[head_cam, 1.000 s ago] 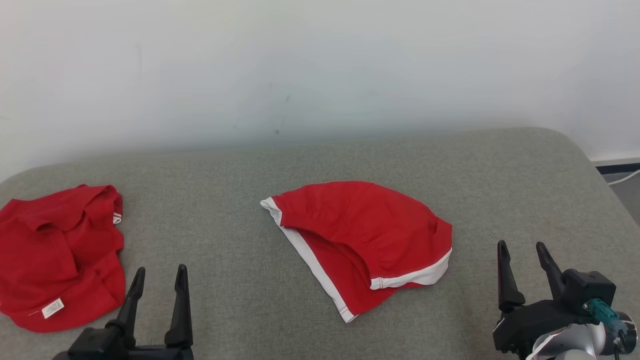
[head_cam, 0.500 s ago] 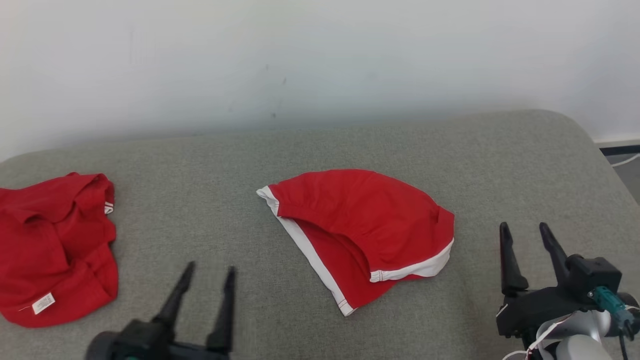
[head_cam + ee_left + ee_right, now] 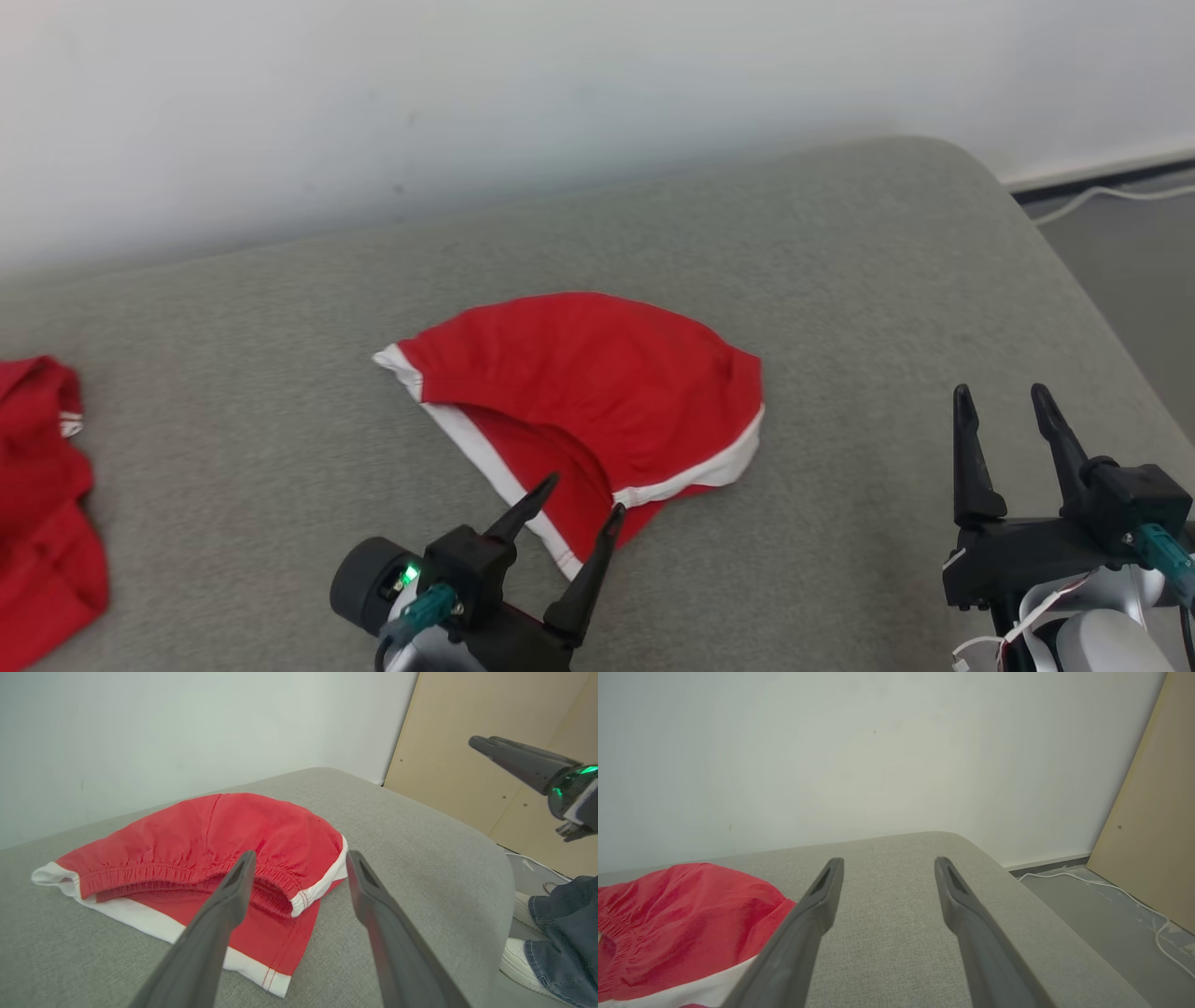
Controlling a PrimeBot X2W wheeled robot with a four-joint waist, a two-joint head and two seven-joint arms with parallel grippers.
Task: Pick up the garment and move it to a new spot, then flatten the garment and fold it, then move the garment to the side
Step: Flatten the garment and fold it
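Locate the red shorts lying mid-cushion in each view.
Head view: red shorts at centre, slightly left.
Left wrist view: red shorts centre-left, mid-height.
Right wrist view: red shorts in the lower-left corner, cut off.
Shared landmark: grey cushion, its rounded corner right of the shorts.

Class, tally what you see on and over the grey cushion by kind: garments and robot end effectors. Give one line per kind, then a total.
Garments: 2 (red shorts with white trim; second red garment at the left edge)
End effectors: 2 (left end effector; right end effector), both open
Total: 4
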